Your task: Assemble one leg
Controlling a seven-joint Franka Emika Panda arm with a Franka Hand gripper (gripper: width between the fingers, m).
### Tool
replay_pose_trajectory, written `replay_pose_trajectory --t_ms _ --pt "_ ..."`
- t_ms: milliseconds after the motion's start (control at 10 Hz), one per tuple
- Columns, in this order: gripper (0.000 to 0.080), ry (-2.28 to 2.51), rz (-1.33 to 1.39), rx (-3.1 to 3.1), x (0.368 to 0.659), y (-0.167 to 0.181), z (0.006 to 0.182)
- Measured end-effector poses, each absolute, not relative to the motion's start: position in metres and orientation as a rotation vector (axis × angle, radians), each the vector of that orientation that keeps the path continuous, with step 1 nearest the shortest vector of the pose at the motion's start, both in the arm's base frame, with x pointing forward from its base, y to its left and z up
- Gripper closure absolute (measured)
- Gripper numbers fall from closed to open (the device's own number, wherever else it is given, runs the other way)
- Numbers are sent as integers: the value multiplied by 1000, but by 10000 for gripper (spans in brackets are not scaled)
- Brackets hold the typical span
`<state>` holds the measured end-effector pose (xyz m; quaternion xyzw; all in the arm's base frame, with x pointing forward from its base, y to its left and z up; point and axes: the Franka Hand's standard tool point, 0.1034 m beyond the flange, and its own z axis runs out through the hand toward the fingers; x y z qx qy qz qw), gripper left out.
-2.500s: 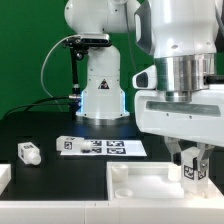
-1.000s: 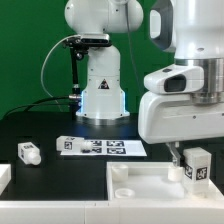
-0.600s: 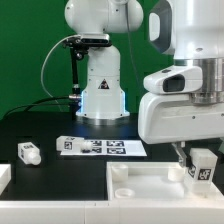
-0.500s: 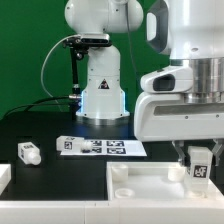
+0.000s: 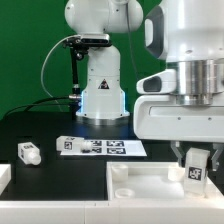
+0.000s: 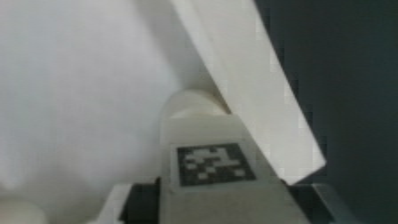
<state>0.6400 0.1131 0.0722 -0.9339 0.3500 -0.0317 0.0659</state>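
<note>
My gripper (image 5: 194, 166) is shut on a leg (image 5: 193, 173), a small white post with a black-and-white tag, and holds it upright over the right part of the large white square tray-like piece (image 5: 140, 188). In the wrist view the leg (image 6: 210, 150) fills the space between the dark fingers (image 6: 143, 198), its rounded end pointing at the tray's white floor (image 6: 80, 90) beside the tray's raised rim (image 6: 249, 70). I cannot tell whether the leg touches the tray. A second leg (image 5: 28, 152) lies on the black table at the exterior view's left.
The marker board (image 5: 100, 146) lies flat on the table behind the tray. A white robot base (image 5: 102, 85) stands at the back centre. A white part's edge (image 5: 4, 176) shows at the exterior view's far left.
The gripper with the leg has shifted a little over the tray's right side and turned about its axis; the leg stays gripped. The loose leg and marker board have not moved.
</note>
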Motion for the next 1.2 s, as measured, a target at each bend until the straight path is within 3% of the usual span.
replay_pose_trajectory --t_ms 300,600,700,800,900,1200 --pt "505 1651 -18 -2457 640 113 71" --pt "505 1411 -43 -2608 640 112 71" --pt "297 1108 -72 -2757 642 108 73" --pt "297 822 -81 -2866 641 109 74" --pt "180 669 -97 -2912 641 111 74" --pt "151 360 -123 -2982 641 109 74"
